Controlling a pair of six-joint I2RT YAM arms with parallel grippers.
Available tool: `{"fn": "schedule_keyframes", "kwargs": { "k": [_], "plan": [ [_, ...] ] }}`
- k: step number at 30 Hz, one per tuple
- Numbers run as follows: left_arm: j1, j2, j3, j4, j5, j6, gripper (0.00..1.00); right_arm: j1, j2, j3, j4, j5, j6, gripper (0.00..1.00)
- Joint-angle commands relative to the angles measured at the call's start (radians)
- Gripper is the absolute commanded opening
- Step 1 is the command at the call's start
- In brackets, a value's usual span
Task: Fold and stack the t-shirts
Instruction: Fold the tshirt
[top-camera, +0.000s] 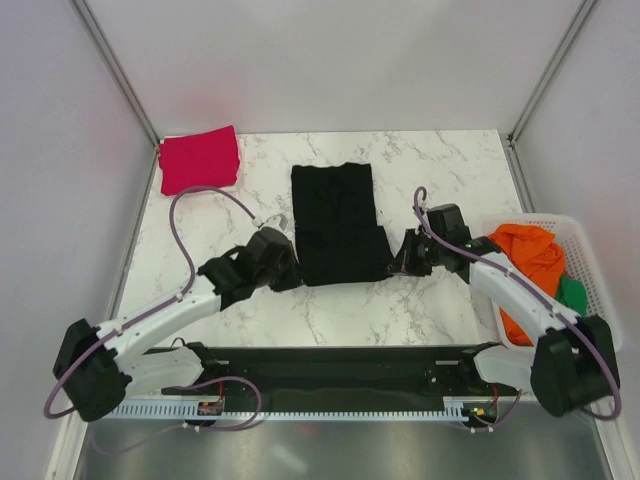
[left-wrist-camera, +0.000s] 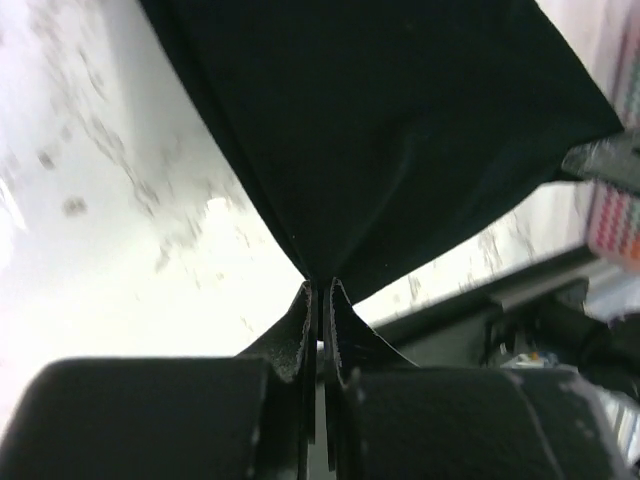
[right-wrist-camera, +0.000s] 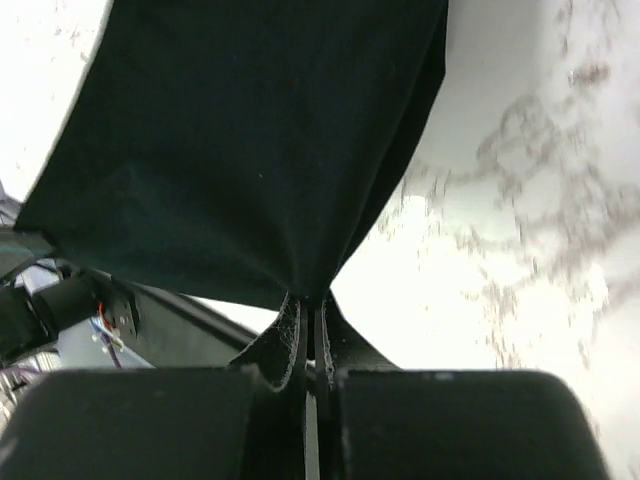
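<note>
A black t-shirt (top-camera: 335, 222) lies as a long folded strip in the middle of the table. My left gripper (top-camera: 291, 275) is shut on its near left corner, which shows pinched and lifted in the left wrist view (left-wrist-camera: 400, 140). My right gripper (top-camera: 397, 266) is shut on its near right corner, seen pinched in the right wrist view (right-wrist-camera: 260, 150). A folded red t-shirt (top-camera: 199, 159) lies at the far left. Orange (top-camera: 530, 256) and green (top-camera: 571, 292) shirts lie in the white basket (top-camera: 585, 245) at the right.
Grey walls and metal posts stand close around the marble table (top-camera: 440, 170). The black mounting rail (top-camera: 330, 365) and cable chain run along the near edge.
</note>
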Motion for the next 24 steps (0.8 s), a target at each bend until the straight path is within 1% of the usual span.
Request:
{"fn": "schedule_keyframes", "kwargs": {
  "k": [1, 2, 3, 4, 5, 7, 8, 10, 12, 13, 16, 18, 22, 24],
  "plan": [
    [-0.111, -0.120, 0.024, -0.235, -0.124, -0.164, 0.02, -0.003, -0.165, -0.023, -0.272, 0.047, -0.047, 0.00],
    [-0.171, -0.168, 0.024, -0.296, -0.134, -0.190, 0.02, -0.003, -0.200, -0.026, -0.306, 0.042, -0.050, 0.00],
    [-0.200, -0.186, 0.024, -0.321, -0.144, -0.242, 0.02, -0.002, -0.230, -0.029, -0.334, 0.029, -0.054, 0.00],
    [-0.228, -0.201, 0.027, -0.341, -0.158, -0.264, 0.02, -0.002, -0.288, -0.031, -0.392, 0.025, -0.060, 0.00],
    [-0.283, -0.222, 0.032, -0.385, -0.166, -0.284, 0.02, -0.002, -0.313, -0.026, -0.423, 0.024, -0.064, 0.00],
    [-0.328, -0.230, 0.061, -0.427, -0.189, -0.330, 0.02, -0.003, -0.382, -0.019, -0.492, 0.025, -0.067, 0.00],
    [-0.367, -0.232, 0.076, -0.461, -0.201, -0.347, 0.02, -0.003, -0.402, -0.008, -0.506, 0.028, -0.061, 0.00],
    [-0.387, -0.224, 0.140, -0.501, -0.246, -0.348, 0.02, -0.002, -0.419, 0.015, -0.529, 0.042, -0.058, 0.00],
    [-0.388, -0.201, 0.220, -0.560, -0.290, -0.325, 0.02, -0.002, -0.389, 0.067, -0.534, 0.067, -0.061, 0.00],
    [-0.388, -0.188, 0.251, -0.582, -0.354, -0.318, 0.02, -0.003, -0.372, 0.088, -0.535, 0.094, -0.066, 0.00],
    [-0.380, -0.117, 0.372, -0.653, -0.448, -0.267, 0.02, -0.003, -0.280, 0.199, -0.523, 0.143, -0.083, 0.00],
    [-0.357, -0.083, 0.447, -0.665, -0.462, -0.223, 0.02, -0.003, -0.208, 0.283, -0.509, 0.194, -0.095, 0.00],
    [-0.300, -0.014, 0.518, -0.662, -0.474, -0.155, 0.02, -0.005, -0.067, 0.442, -0.475, 0.245, -0.112, 0.00],
    [-0.236, 0.015, 0.538, -0.648, -0.467, -0.102, 0.02, -0.010, 0.011, 0.480, -0.451, 0.262, -0.113, 0.00]
  ]
}}
